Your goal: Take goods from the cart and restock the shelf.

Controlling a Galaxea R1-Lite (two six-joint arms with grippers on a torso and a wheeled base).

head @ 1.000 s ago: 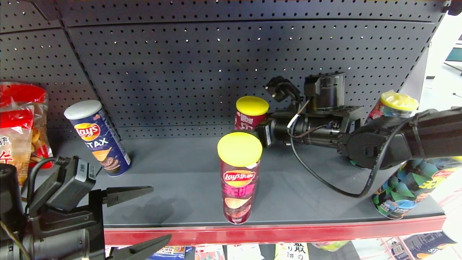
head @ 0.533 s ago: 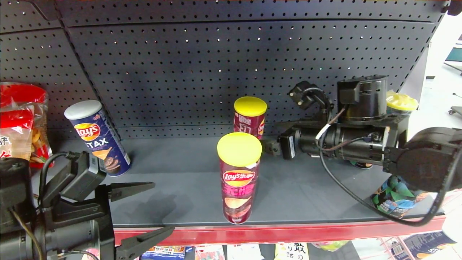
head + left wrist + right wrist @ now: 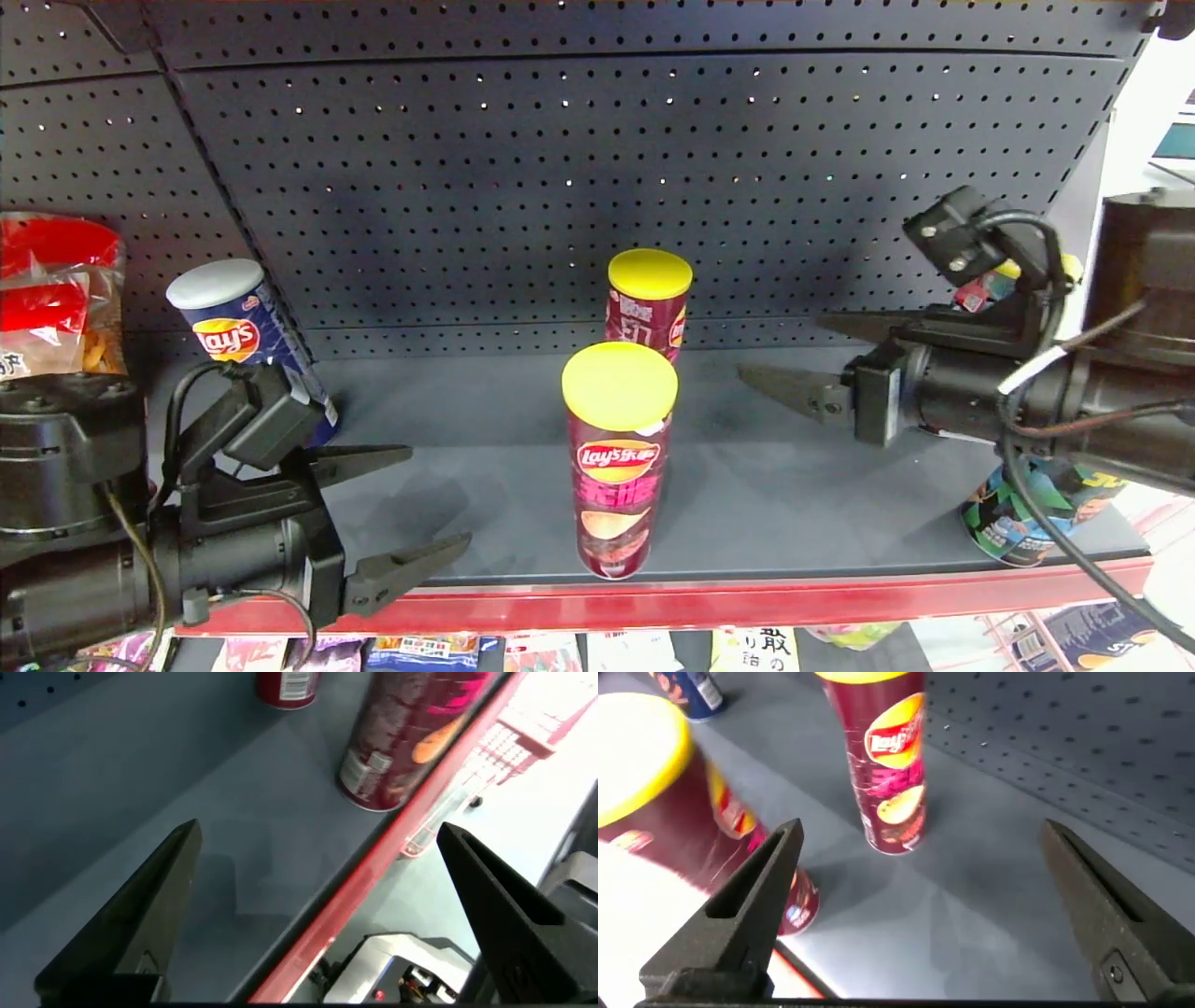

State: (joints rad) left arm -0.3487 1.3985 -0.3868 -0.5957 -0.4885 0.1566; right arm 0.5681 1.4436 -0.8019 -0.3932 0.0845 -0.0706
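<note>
Two maroon chip cans with yellow lids stand upright on the grey shelf (image 3: pixel 448 411): a front can (image 3: pixel 618 457) near the red edge and a back can (image 3: pixel 647 303) by the pegboard. My right gripper (image 3: pixel 789 350) is open, to the right of both cans and touching neither. In the right wrist view its gripper (image 3: pixel 923 835) frames the back can (image 3: pixel 887 765), with the front can (image 3: pixel 682 812) nearer. My left gripper (image 3: pixel 434 499) is open and empty over the shelf's front edge, left of the front can. The left wrist view has the gripper (image 3: pixel 318 849) and the front can's base (image 3: pixel 392 747).
A blue chip can (image 3: pixel 245 336) leans at the back left, beside snack bags (image 3: pixel 47 289). A large green-blue can (image 3: pixel 1027 523) stands at the front right under my right arm. The pegboard wall (image 3: pixel 560 187) closes the back. The red shelf lip (image 3: pixel 700 602) runs along the front.
My right gripper has drawn back to the right, away from the back can, which stays standing. My left gripper has moved right, closer to the front can.
</note>
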